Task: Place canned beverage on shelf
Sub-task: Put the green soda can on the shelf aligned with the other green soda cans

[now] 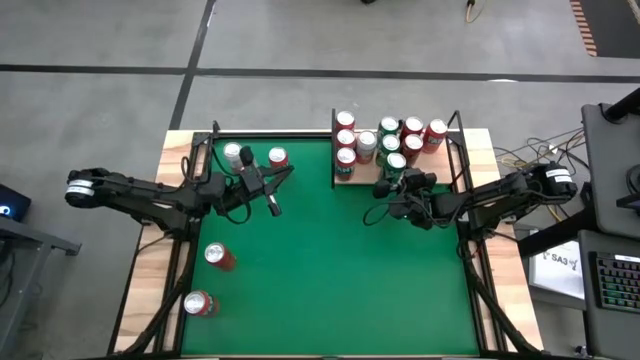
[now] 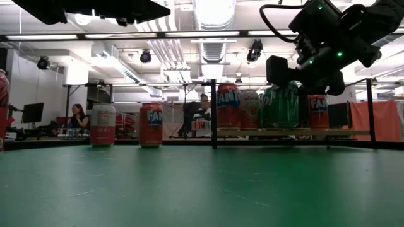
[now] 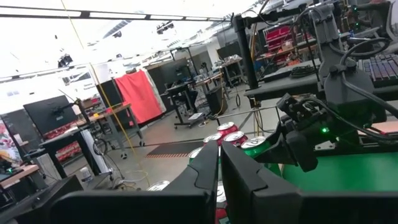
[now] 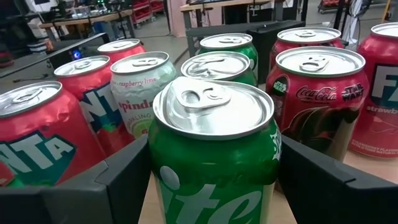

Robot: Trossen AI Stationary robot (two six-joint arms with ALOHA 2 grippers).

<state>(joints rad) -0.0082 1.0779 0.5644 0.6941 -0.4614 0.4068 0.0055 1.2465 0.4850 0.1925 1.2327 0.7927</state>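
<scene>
The shelf (image 1: 362, 172) is a pale board edged with black rods at the table's far side, carrying several red, green and silver cans. The nearest of its green cans (image 4: 214, 155) stands upright at the board's near edge, with my right gripper (image 1: 398, 172) opening around it. In the low view this can (image 2: 281, 107) shows behind the dark gripper (image 2: 303, 69). My left gripper (image 1: 286, 176) hangs shut and empty above the table's left half, its fingers (image 3: 205, 168) pointing toward the shelf. My right gripper is opening around the green can's side wall (image 4: 163, 186) below the top rim, one finger (image 4: 106, 186) on each side. The fingers come about level from the table's near right. The can is upright, and in the low view its base meets the shelf board (image 2: 284, 132).
A silver can (image 1: 233, 153) and a red can (image 1: 277, 157) stand on the green table at the far left. Two more red cans (image 1: 218, 257) (image 1: 198, 303) stand at the near left. Black rods rise at the shelf's corners (image 2: 214, 113). The green middle is free.
</scene>
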